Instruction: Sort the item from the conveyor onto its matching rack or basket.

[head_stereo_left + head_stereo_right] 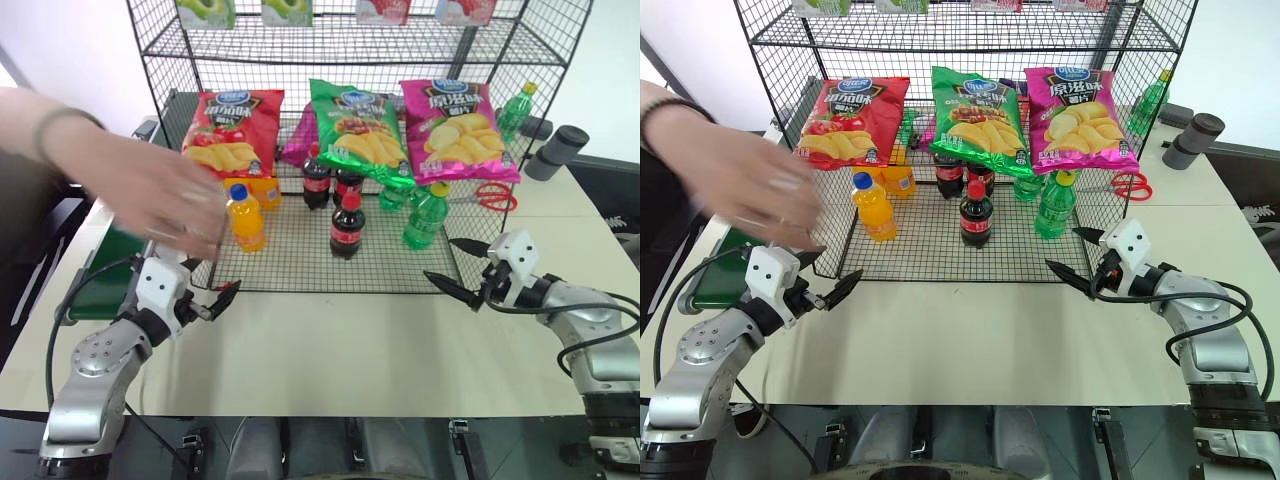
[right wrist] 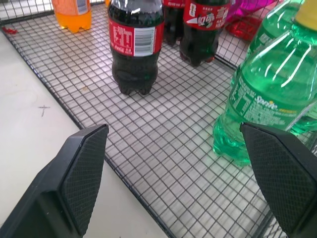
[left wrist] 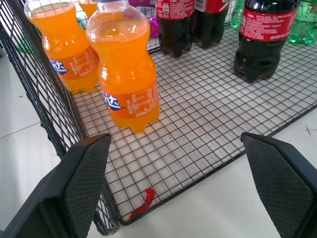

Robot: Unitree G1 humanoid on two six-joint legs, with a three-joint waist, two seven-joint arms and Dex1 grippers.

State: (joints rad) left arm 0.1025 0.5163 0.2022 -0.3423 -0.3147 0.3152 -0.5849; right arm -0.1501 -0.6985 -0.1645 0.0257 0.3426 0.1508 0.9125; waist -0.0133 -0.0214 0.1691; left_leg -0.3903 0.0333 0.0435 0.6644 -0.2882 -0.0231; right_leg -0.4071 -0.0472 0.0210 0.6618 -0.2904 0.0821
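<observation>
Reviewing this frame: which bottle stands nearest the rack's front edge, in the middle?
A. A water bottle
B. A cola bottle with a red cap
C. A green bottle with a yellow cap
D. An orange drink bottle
B: the cola bottle stands alone ahead of the others on the rack floor.

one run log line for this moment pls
left gripper: open, empty | right gripper: open, empty | cola bottle: upright on rack | person's hand: over conveyor

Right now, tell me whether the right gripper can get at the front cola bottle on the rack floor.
Probably yes. The right gripper is open at the rack's open front edge, and the front cola bottle stands apart from the other bottles with only bare grid floor before it. The green bottle stands off to one side.
</observation>
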